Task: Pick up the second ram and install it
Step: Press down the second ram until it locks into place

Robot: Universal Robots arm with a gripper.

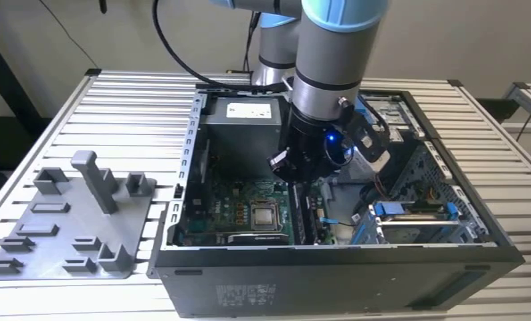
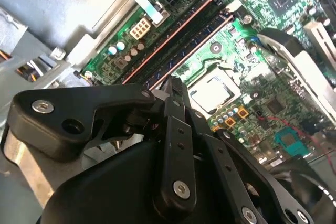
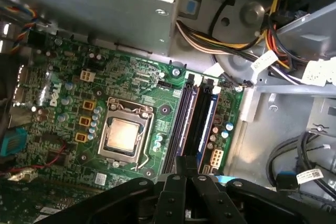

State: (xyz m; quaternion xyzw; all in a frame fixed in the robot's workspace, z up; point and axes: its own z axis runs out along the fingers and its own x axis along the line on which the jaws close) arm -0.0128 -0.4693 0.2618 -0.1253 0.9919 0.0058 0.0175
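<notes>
Though it is seen nearly edge-on, the second ram (image 3: 181, 121) reads as a slim, long, dark strip with a paler grey-blue face, standing in the memory slot closest to the square silver processor (image 3: 123, 135) on the green motherboard (image 3: 68, 93). A 2nd strip of the same length, with a blue edge, runs in the slot just beside it, on the side away from the processor. In the second wrist view the ram (image 2: 191, 51) shows a thin reddish line along its length. I cannot tell whether it is pushed fully home. The gripper (image 3: 185, 163) hangs inside the open computer case (image 1: 337, 267), right over the 2 slots. Its black fingers are drawn together into 1 narrow tip – no gap shows between them, and nothing is clamped there. In the second wrist view that tip (image 2: 174, 85) sits right at the ram's slot, but whether it touches the stick cannot be made out. In the exterior view the gripper (image 1: 292, 179) points down at the board – the case lies on its side on a slatted metal table (image 1: 123, 93).
</notes>
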